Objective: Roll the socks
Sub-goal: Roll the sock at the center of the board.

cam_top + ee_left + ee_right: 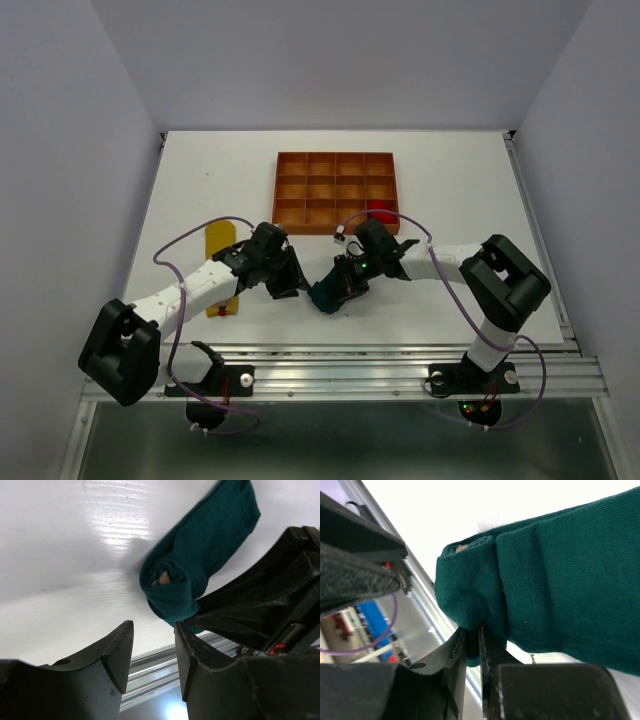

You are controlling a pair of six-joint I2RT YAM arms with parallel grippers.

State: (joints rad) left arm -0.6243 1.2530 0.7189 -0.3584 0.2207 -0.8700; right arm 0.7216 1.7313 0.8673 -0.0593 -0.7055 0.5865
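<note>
The dark teal-green sock (326, 294) lies near the table's front edge, its near end rolled into a small bundle (170, 592). My right gripper (472, 636) is shut on the lower edge of that rolled end (470, 595); the rest of the sock (570, 580) stretches away flat. My left gripper (154, 650) is open and empty, just left of the roll; it also shows in the top view (292, 281). The yellow sock (221, 262) lies flat at the left, partly under my left arm. The red sock (380, 210) sits in a compartment of the tray.
The orange-brown compartmented tray (320, 190) stands at the back centre. The metal rail of the table's front edge (150, 667) runs near both grippers. Purple cables loop over both arms.
</note>
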